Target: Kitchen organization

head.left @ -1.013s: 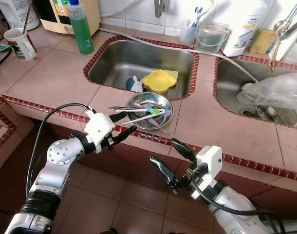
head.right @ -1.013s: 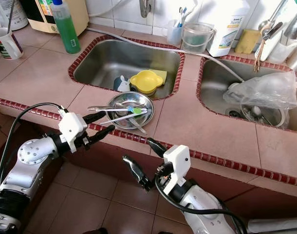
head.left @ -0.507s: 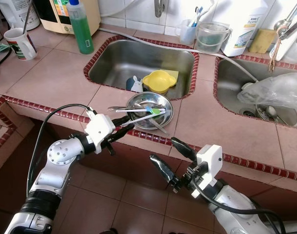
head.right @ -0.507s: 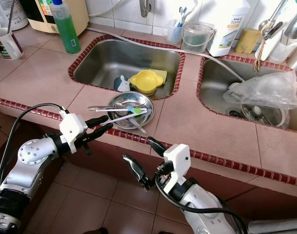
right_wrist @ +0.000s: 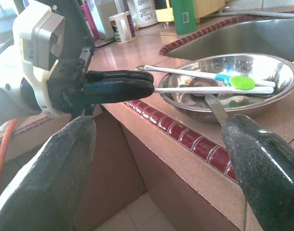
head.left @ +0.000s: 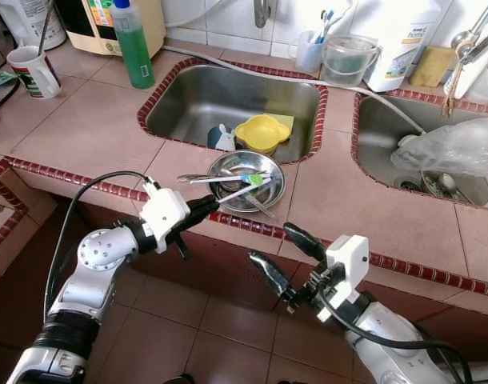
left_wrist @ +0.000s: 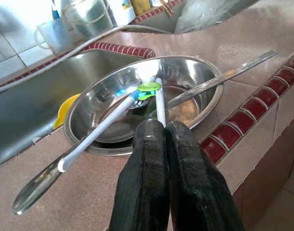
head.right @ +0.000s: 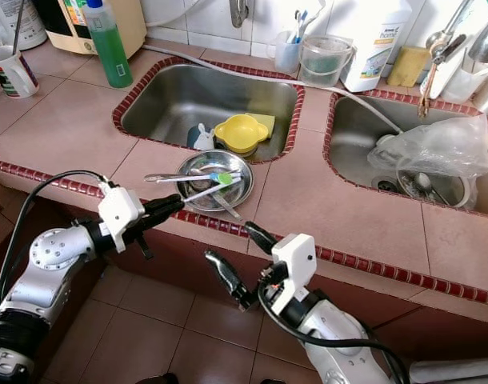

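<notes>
A steel bowl (head.left: 276, 186) sits on the tiled counter at its front edge, just in front of the left sink (head.left: 188, 100). Across the bowl lie a pair of white chopsticks joined by a green and blue link (head.left: 220, 179) and a metal utensil (left_wrist: 219, 79). My left gripper (head.left: 212, 206) is at the counter's edge, shut on the end of one chopstick. My right gripper (head.left: 286, 258) is open in front of the counter edge, right of the bowl, with nothing between its fingers (right_wrist: 65, 163).
In the left sink sit a yellow bowl (head.left: 262, 133) and a small white bottle (head.left: 225, 140). A green soap bottle (head.left: 134, 48) and a mug (head.left: 32, 70) stand at the back left. The right sink holds a plastic bag (head.left: 452, 152).
My left gripper has stayed by the bowl and gone from open to shut on one white chopstick. The right gripper has barely moved.
</notes>
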